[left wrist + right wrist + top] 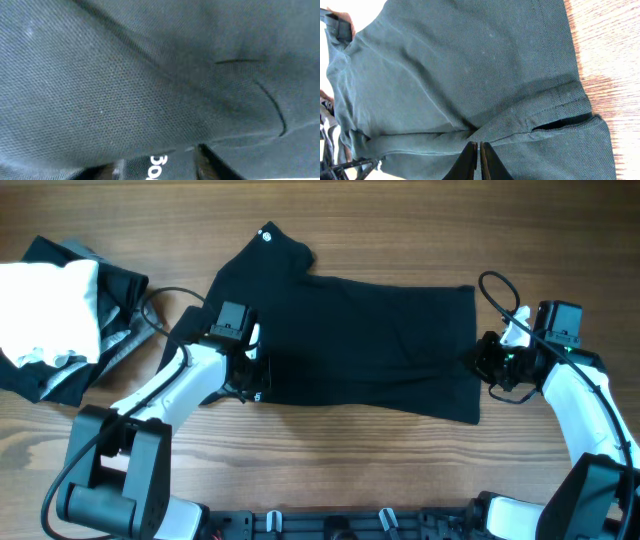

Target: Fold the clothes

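A large black shirt lies spread across the middle of the table. A sleeve, with a small round white mark, is at the far left. My left gripper is at the shirt's left near edge. In the left wrist view its fingers stand apart, with fabric bearing white lettering between them and a fold of black cloth draped over them. My right gripper is at the shirt's right edge. In the right wrist view its fingers are shut, empty, above the shirt.
A pile of other clothes, white, grey and black pieces, lies at the table's far left. A black cable runs beside it. Bare wood shows to the right of the shirt.
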{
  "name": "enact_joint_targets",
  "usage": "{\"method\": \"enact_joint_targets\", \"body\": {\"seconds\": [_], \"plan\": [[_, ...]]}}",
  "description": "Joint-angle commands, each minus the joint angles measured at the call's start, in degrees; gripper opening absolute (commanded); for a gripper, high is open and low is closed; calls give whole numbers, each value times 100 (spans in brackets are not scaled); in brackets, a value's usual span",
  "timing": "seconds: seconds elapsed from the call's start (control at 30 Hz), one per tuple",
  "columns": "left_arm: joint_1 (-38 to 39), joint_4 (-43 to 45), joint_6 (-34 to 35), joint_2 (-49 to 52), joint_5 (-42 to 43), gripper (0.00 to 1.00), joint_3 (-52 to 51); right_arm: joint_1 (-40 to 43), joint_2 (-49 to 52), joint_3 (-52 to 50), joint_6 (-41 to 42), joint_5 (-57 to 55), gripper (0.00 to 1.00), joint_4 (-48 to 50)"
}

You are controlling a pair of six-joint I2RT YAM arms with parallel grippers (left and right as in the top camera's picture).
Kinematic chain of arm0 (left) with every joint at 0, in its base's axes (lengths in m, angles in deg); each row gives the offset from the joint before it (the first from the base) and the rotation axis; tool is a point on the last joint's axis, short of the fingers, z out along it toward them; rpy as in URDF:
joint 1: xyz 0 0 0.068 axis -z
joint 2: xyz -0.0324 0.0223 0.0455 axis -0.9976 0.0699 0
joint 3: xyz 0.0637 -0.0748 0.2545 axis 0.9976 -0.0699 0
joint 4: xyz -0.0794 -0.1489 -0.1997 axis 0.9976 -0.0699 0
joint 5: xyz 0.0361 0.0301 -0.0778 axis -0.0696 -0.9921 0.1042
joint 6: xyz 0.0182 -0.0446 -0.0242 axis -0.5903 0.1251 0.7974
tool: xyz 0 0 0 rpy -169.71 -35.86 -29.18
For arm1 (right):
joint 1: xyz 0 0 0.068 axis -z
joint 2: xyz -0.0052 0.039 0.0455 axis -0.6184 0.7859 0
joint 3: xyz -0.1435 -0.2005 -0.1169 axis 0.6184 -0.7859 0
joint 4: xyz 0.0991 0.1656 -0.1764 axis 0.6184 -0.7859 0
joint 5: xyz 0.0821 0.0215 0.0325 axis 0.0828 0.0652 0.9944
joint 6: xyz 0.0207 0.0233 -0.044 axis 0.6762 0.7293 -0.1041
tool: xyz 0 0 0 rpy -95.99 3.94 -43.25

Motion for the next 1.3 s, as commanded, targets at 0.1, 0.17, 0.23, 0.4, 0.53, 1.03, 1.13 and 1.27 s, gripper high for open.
{"method": "enact_joint_targets", "body": {"seconds": [0.1,0.17,0.23,0.4,0.53,1.03,1.13,1.27], "plan": [[15,157,-26,33,-57,4,-48,-15,-83,35,-118,52,8,-7],[15,15,-26,-26,-55,4,11,-15,-83,35,-120,52,8,-7],[15,-177,-26,-111,-55,4,140,-15,-83,35,-120,52,8,-7],[15,-162,-28,-323,-59,4,431,-15,-83,35,-120,50,8,-2],[15,-103,-28,-313,-79,4,431,-15,-83,35,-120,52,8,-13],[-1703,-675,-229,-446,-282,47,439,-15,-83,35,-120,52,8,-72],[-1908,-610,-256,-389,-195,41,439,-15,-83,35,-120,52,8,-72],[-1886,-498,-444,-197,-15,39,404,-15,-83,35,-120,52,8,-74]]}}
